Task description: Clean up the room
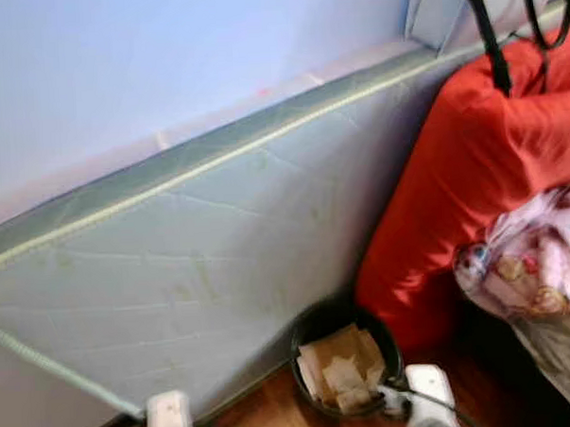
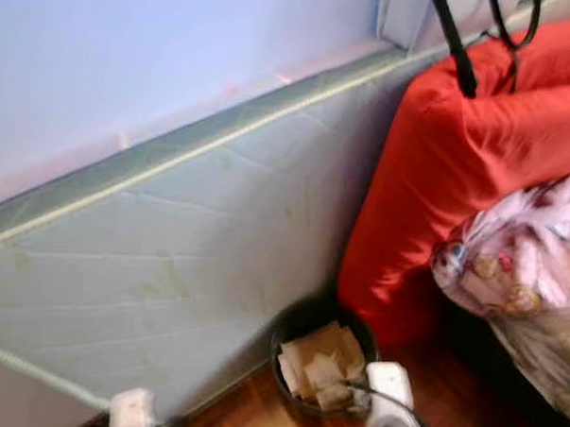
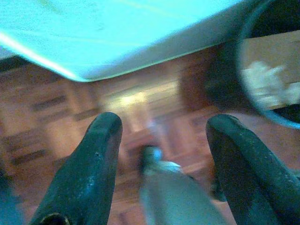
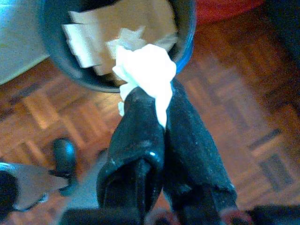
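Pinching crumpled white tissue (image 4: 149, 70) w/ right hand (image 4: 154, 101) — centre over round black bin (image 4: 56, 63) before releasing; left hand (image 3: 161, 136) spread.

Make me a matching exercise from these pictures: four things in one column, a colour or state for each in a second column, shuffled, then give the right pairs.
Things
1. right gripper
2. left gripper
3. black bin
4. big cushion

Colour or state
A. red, leaning by the upended mattress
B. fingers apart over the parquet floor, nothing between them
C. pinched on a crumpled white tissue
D. on the floor, holding pieces of cardboard

Pairs: 1-C, 2-B, 3-D, 4-A
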{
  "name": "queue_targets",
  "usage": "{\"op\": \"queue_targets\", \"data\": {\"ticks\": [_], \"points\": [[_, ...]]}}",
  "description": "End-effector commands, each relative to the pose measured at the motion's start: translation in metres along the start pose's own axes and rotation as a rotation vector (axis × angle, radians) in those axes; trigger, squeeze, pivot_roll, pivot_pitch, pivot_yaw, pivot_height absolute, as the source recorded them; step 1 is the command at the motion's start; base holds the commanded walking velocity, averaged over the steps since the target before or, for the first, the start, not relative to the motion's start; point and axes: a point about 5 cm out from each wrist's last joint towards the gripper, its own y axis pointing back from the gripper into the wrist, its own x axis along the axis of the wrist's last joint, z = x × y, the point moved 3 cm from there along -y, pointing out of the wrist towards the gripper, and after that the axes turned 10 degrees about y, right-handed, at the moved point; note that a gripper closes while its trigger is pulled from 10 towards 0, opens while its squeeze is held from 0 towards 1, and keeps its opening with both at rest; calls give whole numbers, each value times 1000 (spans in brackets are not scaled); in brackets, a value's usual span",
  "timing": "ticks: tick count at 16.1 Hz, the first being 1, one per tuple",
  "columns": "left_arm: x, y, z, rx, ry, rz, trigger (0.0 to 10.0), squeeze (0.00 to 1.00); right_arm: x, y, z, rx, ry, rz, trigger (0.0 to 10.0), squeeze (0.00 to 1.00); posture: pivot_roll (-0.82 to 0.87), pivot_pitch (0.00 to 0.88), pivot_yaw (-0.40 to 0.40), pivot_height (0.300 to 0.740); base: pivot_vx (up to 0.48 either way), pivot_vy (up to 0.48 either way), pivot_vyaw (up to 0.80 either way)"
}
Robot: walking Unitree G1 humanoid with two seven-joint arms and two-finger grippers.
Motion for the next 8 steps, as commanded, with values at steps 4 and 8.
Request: {"op": "queue_targets", "data": {"ticks": [4,8], "points": [[-3,3,-13,34,-10,-12,10000,0,9,-2,-8,20,-8,27,10000,0,-80,85,13,740,210,0,0],[5,1,-6,-3,-11,25,10000,0,38,-5,-11,49,-33,135,10000,0,-67,116,12,740,0,0,0]]}}
